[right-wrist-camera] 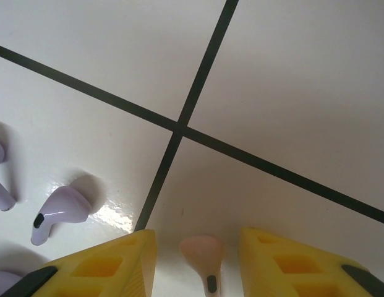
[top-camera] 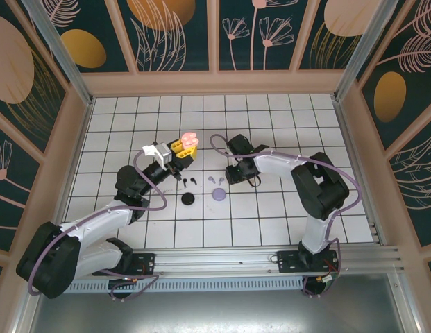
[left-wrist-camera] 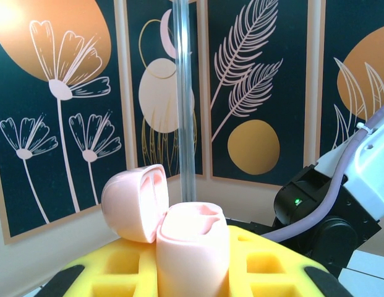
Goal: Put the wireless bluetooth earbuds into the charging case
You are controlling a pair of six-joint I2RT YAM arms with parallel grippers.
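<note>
Surveying the white tiled table (top-camera: 271, 222): both arms reach toward its middle.

Left hand (top-camera: 182, 148): raised off the table, yellow pads pressed onto the base of the pale pink charging case (left-wrist-camera: 192, 244). The lid is swung open and both sockets face up and look empty.

Right hand (right-wrist-camera: 198, 260): low over the tiles and spread. One pale pink earbud (right-wrist-camera: 203, 252) lies on the table between its pads with a gap on each side, so it is not yet gripped. I cannot locate the second pink earbud.

Other items: a black case (top-camera: 187, 200) and a lilac case (top-camera: 219, 194) sit closed near the hands, with the black earbuds (top-camera: 182, 182) and two lilac earbuds (right-wrist-camera: 59, 213) loose on the tiles beside them.

Risks, as judged:
- The tile is glossy and the earbud rounded. An off-centre closure could squirt it out sideways.
- A pinch on the stem alone could let the bud swivel and reach the socket misaligned.
- One lilac earbud lies just beside one pad and could be knocked away by a sideways correction.
- Pushing hard into the case could shift it in the left hand's pinch.
</note>
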